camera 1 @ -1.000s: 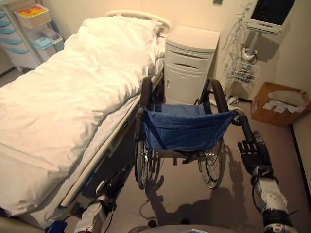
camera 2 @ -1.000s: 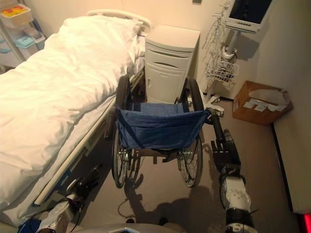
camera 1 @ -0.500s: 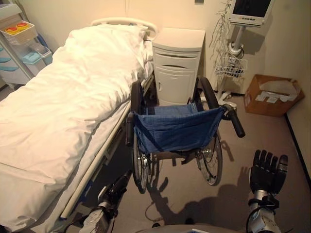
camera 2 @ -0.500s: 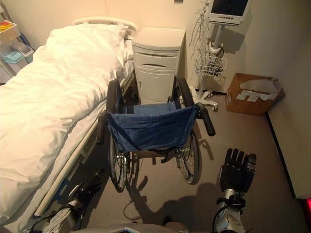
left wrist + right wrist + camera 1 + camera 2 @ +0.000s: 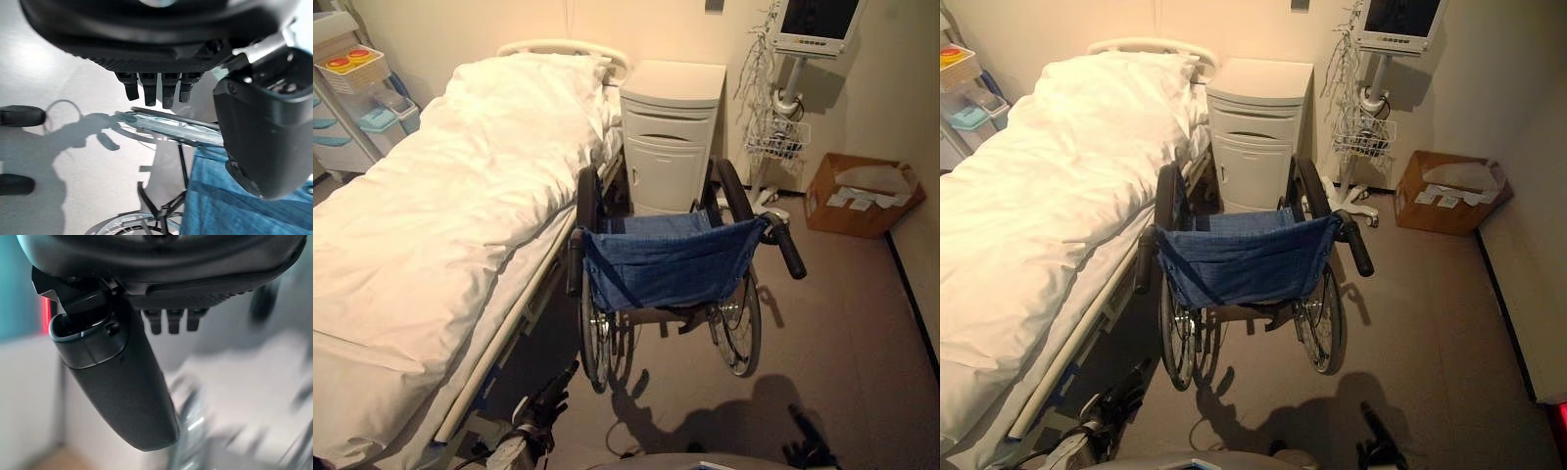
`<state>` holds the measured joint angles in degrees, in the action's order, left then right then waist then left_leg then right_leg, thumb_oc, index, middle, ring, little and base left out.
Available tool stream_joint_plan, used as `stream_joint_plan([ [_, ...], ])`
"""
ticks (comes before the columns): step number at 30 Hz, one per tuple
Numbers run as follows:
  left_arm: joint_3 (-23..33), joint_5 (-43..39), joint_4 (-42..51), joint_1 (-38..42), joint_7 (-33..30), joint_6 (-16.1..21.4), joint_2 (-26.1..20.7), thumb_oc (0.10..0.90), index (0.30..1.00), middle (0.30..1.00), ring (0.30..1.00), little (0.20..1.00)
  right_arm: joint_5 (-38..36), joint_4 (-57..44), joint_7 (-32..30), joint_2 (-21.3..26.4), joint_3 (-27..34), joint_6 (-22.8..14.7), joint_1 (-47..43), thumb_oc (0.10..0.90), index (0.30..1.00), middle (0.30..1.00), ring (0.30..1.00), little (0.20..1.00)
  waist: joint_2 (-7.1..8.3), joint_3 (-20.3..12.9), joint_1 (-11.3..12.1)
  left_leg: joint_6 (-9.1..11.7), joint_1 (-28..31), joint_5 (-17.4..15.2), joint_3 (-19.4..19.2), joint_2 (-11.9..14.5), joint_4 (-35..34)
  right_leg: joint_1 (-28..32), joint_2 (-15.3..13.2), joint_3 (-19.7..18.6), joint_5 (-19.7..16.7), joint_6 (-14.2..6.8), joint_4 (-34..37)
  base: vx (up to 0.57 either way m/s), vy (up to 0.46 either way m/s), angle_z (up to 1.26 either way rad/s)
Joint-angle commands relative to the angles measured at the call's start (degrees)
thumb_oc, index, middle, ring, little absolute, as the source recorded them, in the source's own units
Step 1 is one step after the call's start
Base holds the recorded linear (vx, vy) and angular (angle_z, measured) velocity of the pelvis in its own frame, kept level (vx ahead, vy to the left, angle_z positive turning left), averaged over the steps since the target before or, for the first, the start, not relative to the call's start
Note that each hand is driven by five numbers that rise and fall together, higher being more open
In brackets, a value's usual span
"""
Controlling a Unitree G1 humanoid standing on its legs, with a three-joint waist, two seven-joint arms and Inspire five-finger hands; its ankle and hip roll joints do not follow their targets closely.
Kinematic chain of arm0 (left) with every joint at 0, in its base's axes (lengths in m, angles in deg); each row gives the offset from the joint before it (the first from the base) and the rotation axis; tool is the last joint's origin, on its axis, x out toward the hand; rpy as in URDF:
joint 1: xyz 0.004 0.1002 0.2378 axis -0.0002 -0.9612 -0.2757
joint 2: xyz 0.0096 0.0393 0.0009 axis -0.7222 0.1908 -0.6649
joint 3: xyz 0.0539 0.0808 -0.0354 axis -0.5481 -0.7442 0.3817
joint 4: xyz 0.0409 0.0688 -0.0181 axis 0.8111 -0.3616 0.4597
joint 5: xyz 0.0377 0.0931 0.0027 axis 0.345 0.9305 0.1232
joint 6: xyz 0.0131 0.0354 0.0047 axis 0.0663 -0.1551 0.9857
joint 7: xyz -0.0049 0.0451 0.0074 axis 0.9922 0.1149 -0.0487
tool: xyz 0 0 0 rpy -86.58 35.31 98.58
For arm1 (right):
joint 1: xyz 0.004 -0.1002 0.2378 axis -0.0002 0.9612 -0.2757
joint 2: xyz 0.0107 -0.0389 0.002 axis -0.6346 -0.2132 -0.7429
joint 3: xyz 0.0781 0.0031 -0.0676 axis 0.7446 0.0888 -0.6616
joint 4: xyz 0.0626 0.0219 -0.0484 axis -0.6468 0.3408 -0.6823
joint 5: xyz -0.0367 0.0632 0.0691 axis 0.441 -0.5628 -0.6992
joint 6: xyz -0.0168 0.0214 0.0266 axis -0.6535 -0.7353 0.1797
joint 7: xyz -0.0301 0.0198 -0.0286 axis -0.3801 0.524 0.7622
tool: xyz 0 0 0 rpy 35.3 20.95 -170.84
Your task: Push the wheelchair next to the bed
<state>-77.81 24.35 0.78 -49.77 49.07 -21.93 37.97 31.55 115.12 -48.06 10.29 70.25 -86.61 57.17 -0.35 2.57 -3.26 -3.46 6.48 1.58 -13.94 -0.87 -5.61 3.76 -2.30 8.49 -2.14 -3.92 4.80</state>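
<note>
The wheelchair (image 5: 671,259), with a blue fabric back and black push handles, stands beside the bed (image 5: 431,225), its left wheel close to the bed frame. White bedding covers the bed. My left hand (image 5: 546,399) hangs low near the bed's edge, behind the wheelchair and apart from it, fingers relaxed. The left wrist view shows that hand (image 5: 146,29) open, with the blue fabric (image 5: 234,205) and a wheel (image 5: 166,125) past it. My right hand (image 5: 161,254) is open and holds nothing. Its dark fingertips (image 5: 800,431) are low behind the right wheel.
A white bedside cabinet (image 5: 671,127) stands just ahead of the wheelchair. To its right are a monitor stand (image 5: 813,24) with a wire basket (image 5: 778,137) and a cardboard box (image 5: 862,196). A drawer cart (image 5: 352,98) is beyond the bed. Open floor lies right of the wheelchair.
My right hand has left the wheelchair's right push handle and dropped back to the lower edge. The camera has turned a little to the right. The wheelchair stays beside the bed.
</note>
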Motion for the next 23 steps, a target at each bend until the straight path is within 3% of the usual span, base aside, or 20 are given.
stream_joint_plan([
  [1, 1.0, 0.8, -0.9, 5.0, 0.5, 2.7, 0.3, 0.800, 0.900, 0.900, 0.900, 0.900, 17.2, -0.8, 4.2, 2.9, -5.4, 0.7, -3.0, 0.800, 0.900, 0.900, 0.900, 0.900, 0.61, 1.0, 1.7, 2.3, 0.8, -2.6, 2.3, -0.9, 1.0, 1.0, 1.0, 2.8, 1.3, -1.1, -3.1, -0.02, -0.018, 0.04],
  [5, 1.2, 2.4, -5.0, 4.5, 2.1, 1.7, 1.0, 0.800, 0.900, 0.900, 0.900, 0.900, 28.7, -0.8, 9.4, 2.5, -14.4, -0.6, -1.8, 0.800, 0.900, 0.900, 0.900, 0.900, 0.76, 1.7, 1.4, 2.3, 0.6, -2.5, 2.6, -0.8, 1.2, 0.8, 0.9, 3.1, 2.1, -0.9, -3.9, -0.03, -0.014, 0.04],
  [7, 1.1, 2.8, -6.2, 4.4, 2.8, 1.2, 1.1, 0.800, 0.900, 0.900, 0.900, 0.900, 32.5, -0.6, 9.7, 2.5, -16.1, -1.6, -1.5, 0.800, 0.900, 0.900, 0.900, 0.900, 0.77, 1.8, 1.3, 2.3, 0.7, -2.6, 2.9, -0.8, 1.2, 0.9, 0.9, 3.3, 2.3, -0.8, -4.1, -0.02, -0.002, 0.07],
  [8, 0.5, 3.2, -7.9, 4.2, 3.4, -0.1, 1.4, 0.800, 0.900, 0.900, 0.900, 0.900, 40.9, -1.0, 10.3, 2.8, -19.2, -3.4, -1.4, 0.800, 0.900, 0.900, 0.900, 0.900, 0.70, 1.9, 1.2, 2.3, 0.7, -2.7, 3.1, -0.8, 1.4, 1.1, 0.8, 3.4, 2.5, -0.8, -4.2, -0.02, 0.002, 0.07],
  [10, -0.1, 4.2, -8.8, 4.0, 3.4, -1.0, 1.6, 0.800, 0.900, 0.900, 0.900, 0.900, 44.4, -1.8, 9.8, 3.0, -21.6, -3.7, -1.4, 0.800, 0.900, 0.900, 0.900, 0.900, 0.71, 2.0, 1.2, 2.3, 0.7, -2.7, 3.2, -0.9, 1.5, 1.2, 0.7, 3.6, 2.6, -0.8, -4.2, -0.02, 0.003, 0.05],
  [14, -2.8, 10.0, -12.0, 3.6, 4.6, -1.9, 1.8, 0.800, 0.900, 0.900, 0.900, 0.900, 47.0, -2.9, 11.5, 3.5, -25.5, -2.4, -2.3, 0.800, 0.900, 0.900, 0.900, 0.900, 0.64, 2.3, 1.3, 2.3, 0.7, -2.8, 3.4, -0.9, 1.9, 1.4, 0.6, 3.9, 3.0, -0.6, -4.5, -0.02, 0.009, 0.13],
  [19, -4.8, 10.0, -11.7, 3.3, 4.1, -1.2, 1.9, 0.800, 0.900, 0.900, 0.900, 0.900, 51.0, -2.6, 13.7, 4.1, -26.9, 0.4, -2.6, 0.800, 0.900, 0.900, 0.900, 0.900, 0.44, 2.7, 1.6, 2.4, 0.4, -3.0, 3.7, -0.9, 2.5, 1.4, 0.5, 4.2, 3.3, -0.5, -4.9, -0.02, 0.015, 0.08],
  [23, -6.3, 14.4, -11.4, 3.9, 3.4, -0.4, 1.8, 0.800, 0.900, 0.900, 0.900, 0.900, 54.6, -1.0, 16.5, 4.3, -29.2, 1.9, -3.5, 0.800, 0.900, 0.900, 0.900, 0.900, 0.73, 2.8, 2.4, 2.4, 0.4, -2.9, 4.5, -1.1, 2.5, 1.8, 0.4, 4.9, 3.4, -0.4, -4.8, -0.01, -0.005, 0.04],
])
